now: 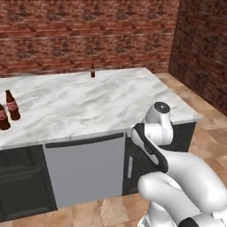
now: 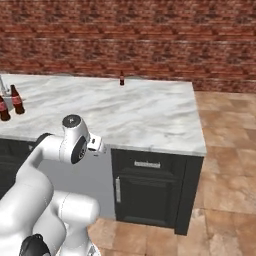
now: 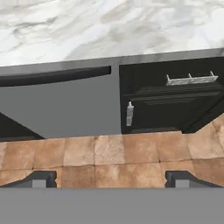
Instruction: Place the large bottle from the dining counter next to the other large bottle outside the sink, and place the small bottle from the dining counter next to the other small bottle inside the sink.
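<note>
Small bottle | dark brown, short, upright on marble counter far edge | gripper jaws apart, holding nothing

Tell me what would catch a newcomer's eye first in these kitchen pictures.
The white robot arm folded low in front of a marble counter, against red brick walls. Two brown bottles stand near the counter's left edge, and a lone small bottle sits at its far edge. The open gripper points toward the tiled floor and dark cabinets.

even, bright rendered light; soft shadows, slight pixel blur, no glare.
</note>
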